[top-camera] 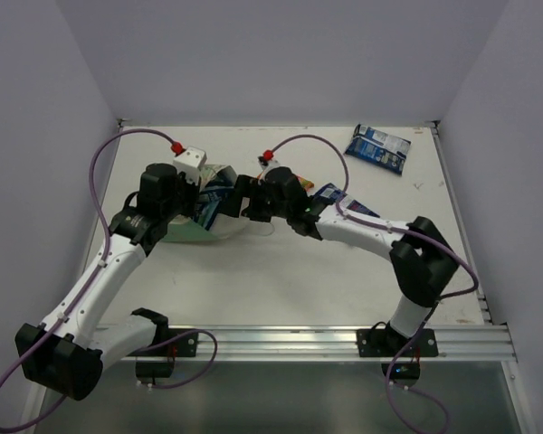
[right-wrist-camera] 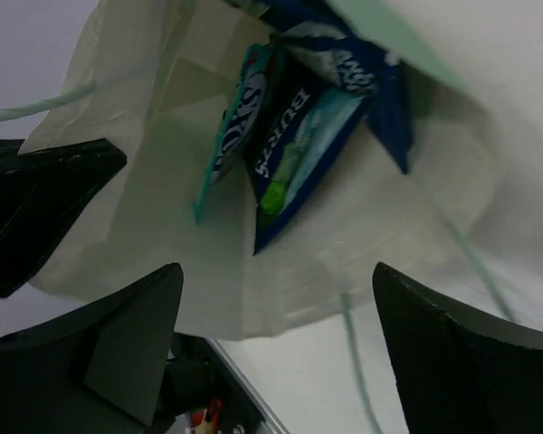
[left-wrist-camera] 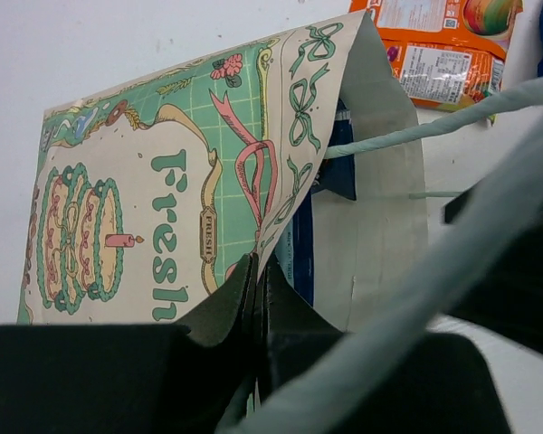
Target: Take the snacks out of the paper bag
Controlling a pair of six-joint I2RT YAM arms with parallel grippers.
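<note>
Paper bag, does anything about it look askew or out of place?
Yes: the paper bag lies on its side, not upright, its mouth edge pinched by the left gripper, with blue packets inside.

Paper bag [left-wrist-camera: 163, 181] outer face: big green "Fresh" running sideways, plus a small banner label in caps, "FRESH", just beside it. Orange packet [left-wrist-camera: 439, 45]: white panels of fine print, too small to read. Inside the bag, dark blue packet [right-wrist-camera: 299, 154] and teal packet [right-wrist-camera: 235, 127] carry white lettering, angled and partly hidden, not reliably legible.
</note>
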